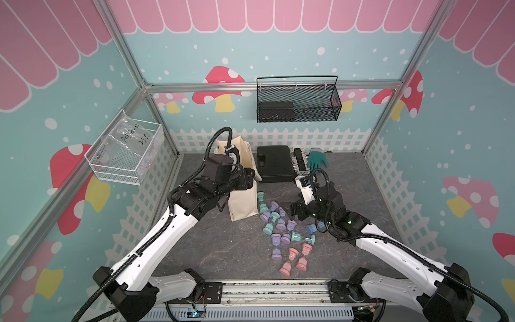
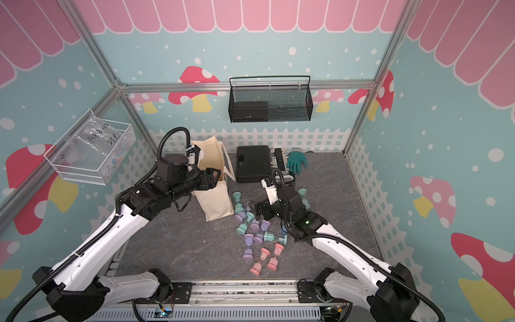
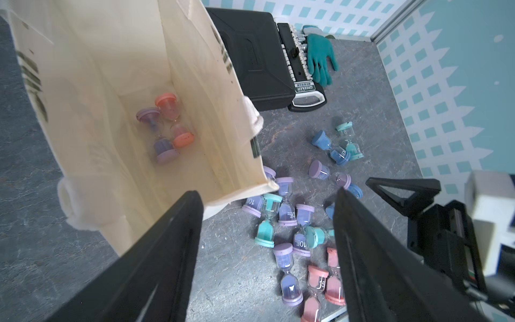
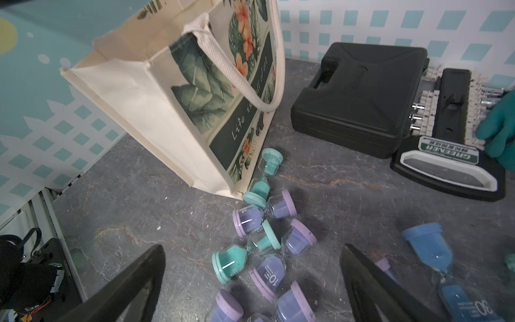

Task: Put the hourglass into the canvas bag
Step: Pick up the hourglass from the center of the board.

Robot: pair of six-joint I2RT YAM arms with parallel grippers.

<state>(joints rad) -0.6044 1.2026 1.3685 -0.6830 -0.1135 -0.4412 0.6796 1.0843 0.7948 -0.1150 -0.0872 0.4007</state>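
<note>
left pincer (image 3: 266,195): jaws apart, empty, angled downward | right pincer (image 4: 253,248): jaws wide, empty, angled downward

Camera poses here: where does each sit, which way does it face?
Top views: high in front, looking down at the whole scene; both arms show.
Left wrist: above the canvas bag, looking into it; open left gripper shows.
Right wrist: over the hourglasses, facing the bag's printed side; open right gripper shows.
Shared: both wrist views show the black case.

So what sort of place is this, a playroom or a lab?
Most likely a robot test cell, dressed up playfully: an aluminium frame holds printed mushroom panels, and a left arm and right arm on a front rail reach over scattered hourglasses.
</note>
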